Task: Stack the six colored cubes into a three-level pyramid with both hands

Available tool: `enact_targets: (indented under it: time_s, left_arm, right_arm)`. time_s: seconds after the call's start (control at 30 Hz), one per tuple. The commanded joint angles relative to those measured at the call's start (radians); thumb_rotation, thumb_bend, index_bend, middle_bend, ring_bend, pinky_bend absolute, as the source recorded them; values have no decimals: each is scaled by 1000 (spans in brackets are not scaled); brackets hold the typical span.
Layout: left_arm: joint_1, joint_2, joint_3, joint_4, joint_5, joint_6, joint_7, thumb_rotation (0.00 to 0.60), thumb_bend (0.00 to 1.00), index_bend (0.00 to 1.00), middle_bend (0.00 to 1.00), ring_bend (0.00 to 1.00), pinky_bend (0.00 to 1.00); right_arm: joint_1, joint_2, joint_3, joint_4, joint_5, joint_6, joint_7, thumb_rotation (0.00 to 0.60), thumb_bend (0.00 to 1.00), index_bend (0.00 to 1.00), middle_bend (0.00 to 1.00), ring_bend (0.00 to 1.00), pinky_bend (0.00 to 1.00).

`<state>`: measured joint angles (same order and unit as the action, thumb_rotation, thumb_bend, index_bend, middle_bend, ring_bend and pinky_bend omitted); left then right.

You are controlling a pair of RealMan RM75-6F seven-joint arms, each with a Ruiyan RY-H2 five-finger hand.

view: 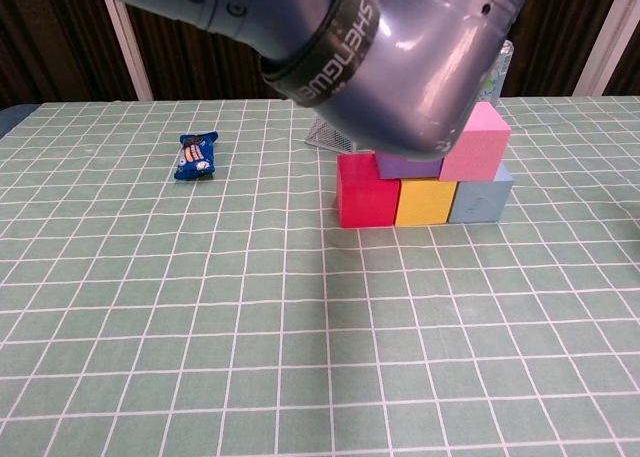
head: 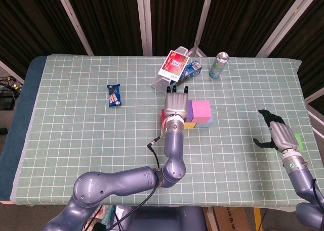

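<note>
The cubes form two levels. A red cube [view: 366, 190], a yellow cube [view: 425, 201] and a blue-grey cube [view: 480, 199] sit in a row on the table. A purple cube [view: 405, 165] and a pink cube [view: 475, 142] rest on top of them. My left hand [head: 175, 103] hovers over the red and purple cubes, back up and fingers stretched forward, and I see nothing in it. Its forearm [view: 390, 47] fills the top of the chest view. My right hand [head: 277, 132] is far right, fingers spread and empty. A small green object [head: 299, 141] lies just beside it.
A blue snack packet [head: 114, 95] lies at the left of the green checked cloth [head: 76, 135]. Behind the cubes stand a clear box with a red-and-white pack [head: 172, 69], a blue packet [head: 192, 68] and a drink can [head: 219, 65].
</note>
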<state>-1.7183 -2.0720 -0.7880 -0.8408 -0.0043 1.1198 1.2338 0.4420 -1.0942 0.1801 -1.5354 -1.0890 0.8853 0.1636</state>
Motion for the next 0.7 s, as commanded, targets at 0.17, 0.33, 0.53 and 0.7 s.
enact_targets:
  time_s: [0.17,0.33,0.53,0.7]
  left_arm:
    - [-7,-6,-11,3,-5,2,15,600,328,0,480,40,37]
    - [-14,-14,-17,13,-5,-5,20,600,328,0,481,40,37]
    - [-16,-21,-19,26,1,-10,22,600,328,0,481,40,37]
    - [-18,-24,-24,36,3,-12,26,600,328,0,481,40,37]
  right_arm:
    - [0,-1,0,0,1,-1,1,600,323,0,51,50,0]
    - [0,0,0,0,2,-3,3,600,323,0,51,49,0]
    - [0,0,0,0,-2,-4,8,600,324,0,51,50,0]
    - [0,1,-1,1,-3,-7,10,600,323,0,50,50,0]
